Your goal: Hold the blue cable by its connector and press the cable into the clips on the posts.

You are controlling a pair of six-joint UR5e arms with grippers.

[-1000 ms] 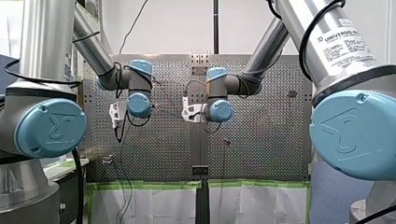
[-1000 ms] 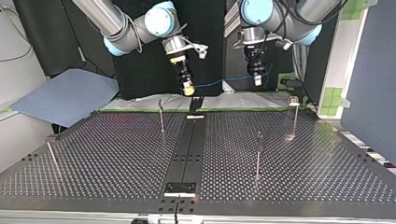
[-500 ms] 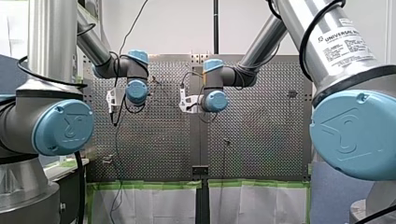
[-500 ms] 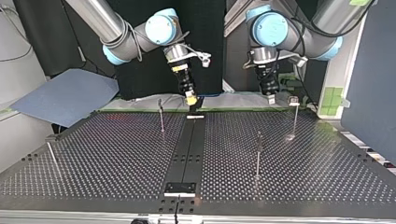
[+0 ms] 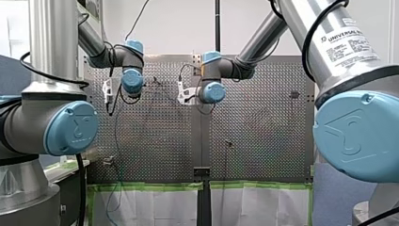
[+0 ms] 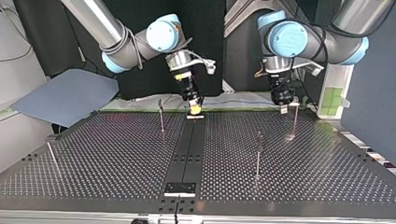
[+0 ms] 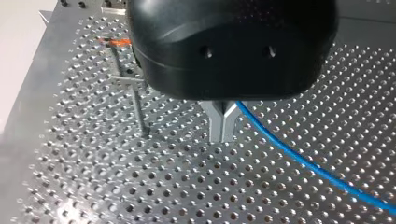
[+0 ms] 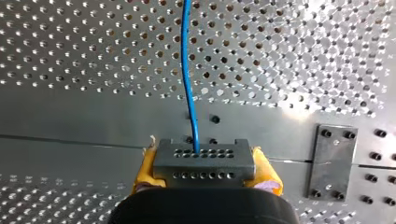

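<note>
The blue cable (image 6: 238, 101) stretches low across the table's far edge between my two grippers. My right gripper (image 6: 194, 108), with yellow pads, is shut on the grey connector (image 8: 203, 161); the cable (image 8: 188, 70) runs straight ahead from it. My left gripper (image 7: 222, 137) has its metal fingers shut on the cable (image 7: 303, 163), which trails off to one side. A thin post with a clip (image 7: 133, 100) stands just beside those fingers. In the top view my left gripper (image 6: 283, 108) hangs right by the far right post (image 6: 294, 119).
More clip posts stand on the perforated table: one left of the centre rail (image 6: 161, 116), one toward the near right (image 6: 258, 154), one at the near left (image 6: 51, 154). A black rail (image 6: 187, 154) divides the table. A blue-grey sheet (image 6: 65, 95) lies beyond the far left corner.
Both grippers have moved up at the table's far edge. The left one moved toward the top view's right, up to the far right post; the cable now lies lower.
</note>
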